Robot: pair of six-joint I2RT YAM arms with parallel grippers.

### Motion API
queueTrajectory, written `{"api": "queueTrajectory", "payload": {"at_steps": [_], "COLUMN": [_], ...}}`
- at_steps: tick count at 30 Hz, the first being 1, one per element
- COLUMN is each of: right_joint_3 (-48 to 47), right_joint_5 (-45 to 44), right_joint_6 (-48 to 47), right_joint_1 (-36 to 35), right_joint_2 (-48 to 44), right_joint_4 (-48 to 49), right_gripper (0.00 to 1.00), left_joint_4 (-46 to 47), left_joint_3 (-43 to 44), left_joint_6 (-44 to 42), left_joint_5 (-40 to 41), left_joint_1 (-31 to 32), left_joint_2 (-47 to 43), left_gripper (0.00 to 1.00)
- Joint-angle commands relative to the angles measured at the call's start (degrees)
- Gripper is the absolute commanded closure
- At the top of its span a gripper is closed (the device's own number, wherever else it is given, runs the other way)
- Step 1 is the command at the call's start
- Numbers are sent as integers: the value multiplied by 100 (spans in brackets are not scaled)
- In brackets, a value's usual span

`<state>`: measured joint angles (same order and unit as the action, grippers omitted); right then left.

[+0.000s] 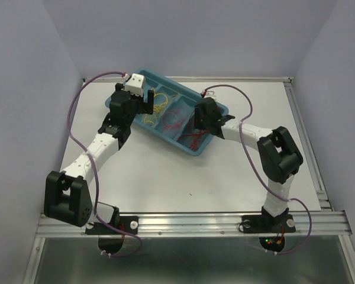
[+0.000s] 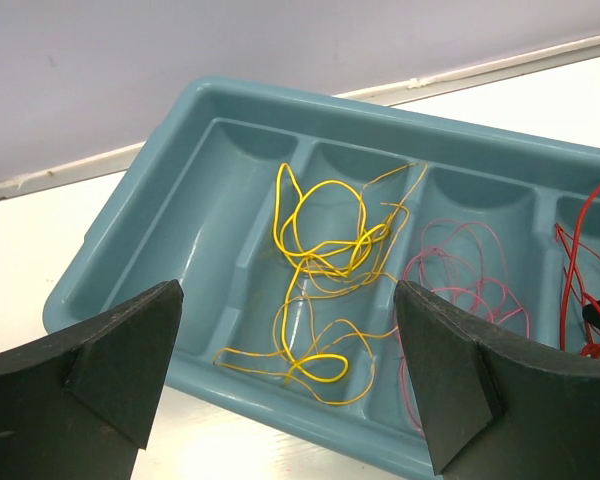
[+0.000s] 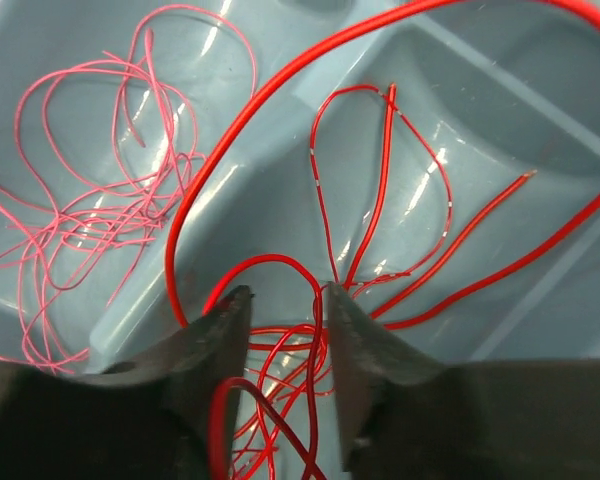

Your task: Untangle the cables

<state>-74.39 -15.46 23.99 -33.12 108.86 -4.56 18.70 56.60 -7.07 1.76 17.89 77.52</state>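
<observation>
**Inspector:** Right fingers (image 3: 220, 345)?
**Assistant:** Narrowly parted, low in the tray's (image 2: 170, 230) end compartment. Red cables (image 3: 270, 258) loop through the gap, not pinched.
**Inspector:** Left fingers (image 2: 450, 370)?
**Assistant:** Spread wide above the tray. Yellow cables (image 2: 325, 255) lie below, apart from them.

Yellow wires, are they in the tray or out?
In. The yellow wires lie tangled inside the blue tray, mostly in one compartment.
</observation>
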Motion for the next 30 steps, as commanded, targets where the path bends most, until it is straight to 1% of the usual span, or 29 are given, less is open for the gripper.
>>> {"api": "queueTrajectory", "payload": {"at_steps": [1, 2, 5, 7, 9, 11, 12, 13, 14, 16, 17, 22, 24, 26, 27, 29, 30], "right_joint_3": [-445, -445, -453, -620, -1013, -1148, -1122, -843, -727, -586, -594, -515, -628, -726, -683, -288, -139], "right_joint_5": [-255, -264, -326, -369, -422, -432, -188, -28, 104, 254, 185, -123, -220, -308, -343, -317, -221], "right_joint_6": [-104, -140, -324, -421, -465, -474, -526, -579, -632, -711, -729, -694, -598, -527, -492, -413, -421], "right_joint_1": [-98, -124, -185, -186, -186, -186, -186, -186, -186, -186, -194, -186, -186, -194, -186, -186, -186], "right_joint_2": [-549, -611, -910, -1016, -903, -840, -857, -936, -971, -963, -946, -1165, -1305, -1358, -1515, -1770, -1876], "right_joint_4": [-80, -89, -211, -422, -966, -1292, -1285, -841, -627, -336, -266, -440, -694, -1167, -1214, -1092, -978], "right_gripper": [55, 52, 39, 36, 32, 33, 33, 33, 33, 33, 32, 32, 31, 31, 31, 31, 25], "left_joint_4": [371, 371, 371, 371, 363, 363, 363, 363, 363, 363, 363, 363, 363, 328, 319, 275, 266], "left_joint_3": [-26, -26, -26, -26, -17, -17, -17, -17, -17, -17, -17, -26, -43, -35, -52, -79, -114], "left_joint_6": [-14, -14, -14, -22, -14, 4, 4, -5, -5, 4, 4, -14, -22, -66, -75, -66, -66], "left_joint_5": [-53, -62, -62, -70, -79, -105, -114, -132, -149, -150, -150, -150, -351, -544, -615, -729, -817], "left_joint_1": [-5, -5, -5, -5, -5, -5, -14, -5, -5, -5, -5, -14, -5, -5, -5, -5, -5], "left_joint_2": [-167, -167, -167, -158, -140, -123, -105, -105, -105, -96, -105, -96, -114, -157, -184, -254, -359], "left_gripper": [1, 1, 1, 1, 1, 1, 1, 1, 1, 1, 1, 1, 2, 2, 2, 2, 1]}}
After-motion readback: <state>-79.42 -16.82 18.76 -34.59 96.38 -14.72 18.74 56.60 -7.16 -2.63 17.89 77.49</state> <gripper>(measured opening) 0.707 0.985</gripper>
